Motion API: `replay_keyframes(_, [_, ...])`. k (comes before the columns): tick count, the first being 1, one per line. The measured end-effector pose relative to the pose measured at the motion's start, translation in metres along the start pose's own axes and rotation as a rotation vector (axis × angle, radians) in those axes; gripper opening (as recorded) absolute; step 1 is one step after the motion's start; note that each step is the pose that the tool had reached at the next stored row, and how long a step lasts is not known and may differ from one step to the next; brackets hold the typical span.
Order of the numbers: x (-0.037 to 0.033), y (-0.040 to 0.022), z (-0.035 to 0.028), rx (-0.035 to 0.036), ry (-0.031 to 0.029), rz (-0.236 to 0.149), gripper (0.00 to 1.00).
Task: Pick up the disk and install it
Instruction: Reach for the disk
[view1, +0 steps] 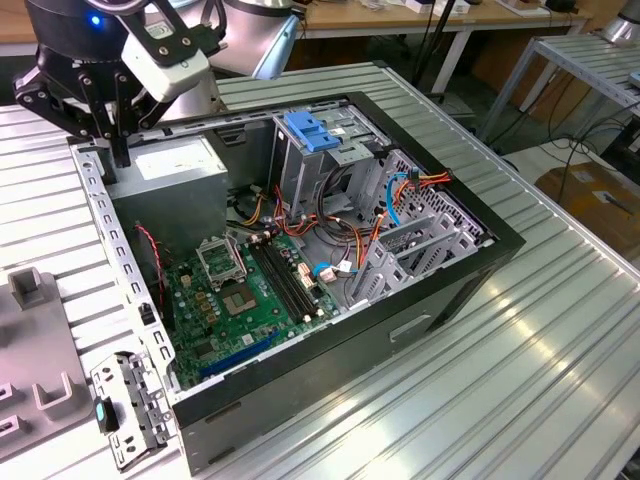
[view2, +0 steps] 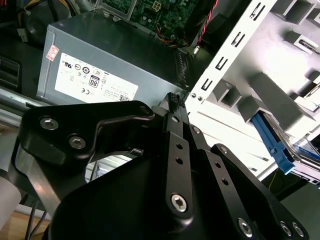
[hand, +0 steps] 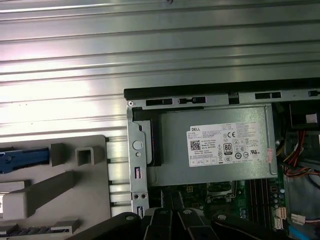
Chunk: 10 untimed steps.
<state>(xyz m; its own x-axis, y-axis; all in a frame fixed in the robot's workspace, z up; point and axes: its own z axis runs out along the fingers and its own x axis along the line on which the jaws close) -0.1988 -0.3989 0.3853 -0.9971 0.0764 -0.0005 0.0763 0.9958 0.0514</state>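
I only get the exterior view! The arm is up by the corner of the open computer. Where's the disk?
Observer: In the second wrist view the blue-edged disk lies in a grey holder just outside the case.
Operator: Is the robot holding it?
Observer: No. In that same view the gripper is shut with nothing between its fingertips, and it is apart from the disk, near the corner of the power supply.
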Motion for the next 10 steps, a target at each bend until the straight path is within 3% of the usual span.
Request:
replay_keyframes(5, [0.0042,-0.0001,0.0006,-0.0005,0.0003,0.0,0.11])
replay_keyframes(10, [0.0104,0.0092,0.0024,-0.001,0.0004,0.0,0.11])
